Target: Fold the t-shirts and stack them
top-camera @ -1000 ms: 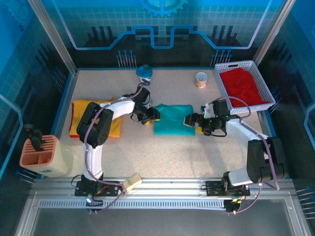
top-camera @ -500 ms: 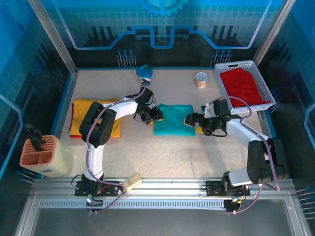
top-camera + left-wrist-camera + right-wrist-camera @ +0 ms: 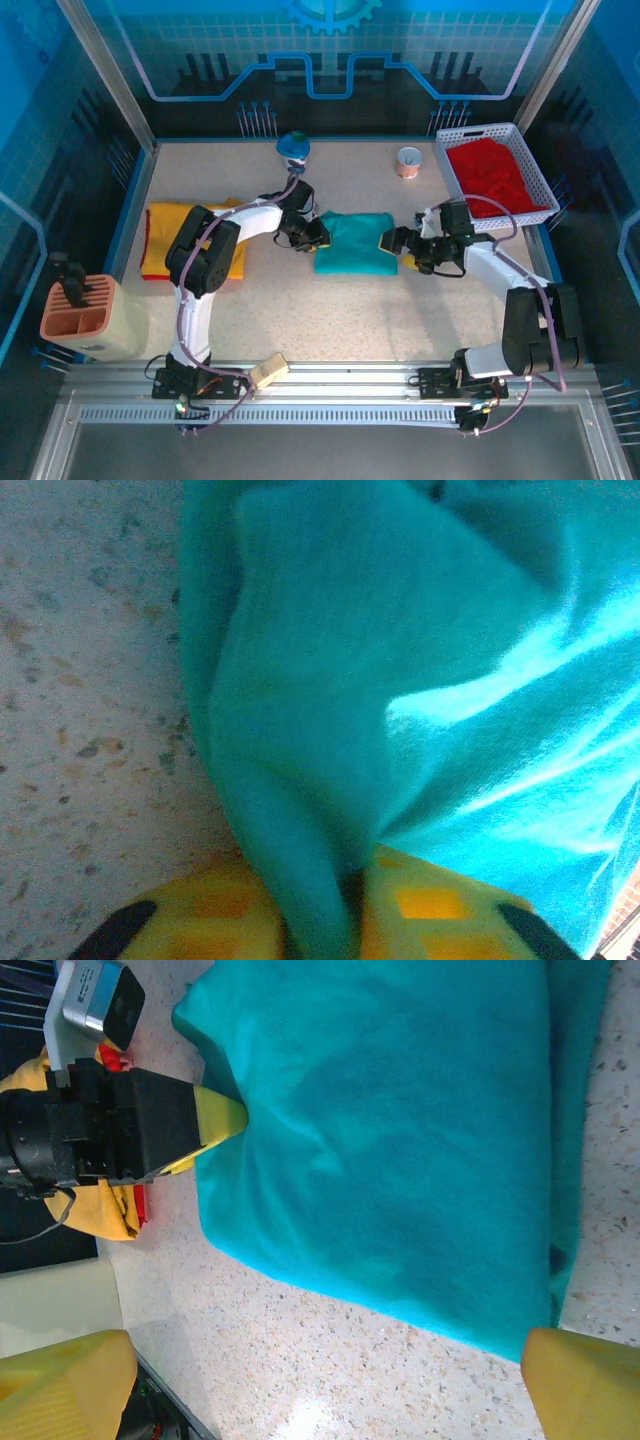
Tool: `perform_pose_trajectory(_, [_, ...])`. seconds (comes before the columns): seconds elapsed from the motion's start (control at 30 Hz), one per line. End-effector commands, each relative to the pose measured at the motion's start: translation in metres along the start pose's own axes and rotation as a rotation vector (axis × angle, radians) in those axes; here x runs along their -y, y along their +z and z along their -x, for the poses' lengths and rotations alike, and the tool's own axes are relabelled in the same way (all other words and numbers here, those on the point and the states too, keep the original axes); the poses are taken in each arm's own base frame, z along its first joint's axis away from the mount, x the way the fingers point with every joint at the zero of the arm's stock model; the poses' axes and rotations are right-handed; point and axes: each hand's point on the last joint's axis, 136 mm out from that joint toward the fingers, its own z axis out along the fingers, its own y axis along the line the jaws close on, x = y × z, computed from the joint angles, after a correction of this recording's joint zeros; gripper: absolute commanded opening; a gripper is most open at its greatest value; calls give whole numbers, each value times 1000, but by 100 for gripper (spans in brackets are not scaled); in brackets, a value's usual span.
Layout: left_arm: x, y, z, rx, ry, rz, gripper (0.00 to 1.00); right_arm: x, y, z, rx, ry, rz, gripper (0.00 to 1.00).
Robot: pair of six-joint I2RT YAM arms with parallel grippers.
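White basket [image 3: 497,224] just right of right claw [image 3: 393,250]; cup [image 3: 408,161] beyond it. Blue object [image 3: 293,147] beyond left claw [image 3: 318,238]; peach holder [image 3: 85,318] far left.

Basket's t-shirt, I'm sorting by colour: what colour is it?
The t-shirt is red; the top external view shows it best.

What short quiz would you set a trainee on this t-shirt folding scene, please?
1. True or false: the red cloth t-shirt lies inside the white plastic basket.
2. Pick one. The left fingers are: A) pinching an edge of the folded teal cloth t-shirt; B) spread wide above it; C) resting in the basket.
3. One word: are the right fingers, beside the teal t-shirt's opposite edge, open or shut?

Key: 1 true; 2 A; 3 open.
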Motion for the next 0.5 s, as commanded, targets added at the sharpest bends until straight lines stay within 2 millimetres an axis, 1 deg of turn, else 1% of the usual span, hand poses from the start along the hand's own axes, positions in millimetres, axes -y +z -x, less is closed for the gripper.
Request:
perform_pose_trajectory(0.0, [-2,21,-10,-42,7,31,11,4,-5,-2,0,25,6,99])
perform_pose_trajectory(0.07, [-8,13,-10,-21,23,100,1,6,-5,-3,2,29,4,99])
perform_pose_trajectory(0.1, [-7,6,-10,-6,41,127,0,8,-5,-4,0,35,3,99])
perform_pose_trajectory(0.23, [-7,-21,-10,38,100,203,0,15,-4,-5,0,54,2,99])
perform_pose_trajectory(0.33, [-6,-45,-13,70,172,243,0,16,-4,-6,1,63,7,98])
perform_pose_trajectory(0.47, [-16,-89,-13,143,266,373,0,18,-5,-6,4,71,7,98])
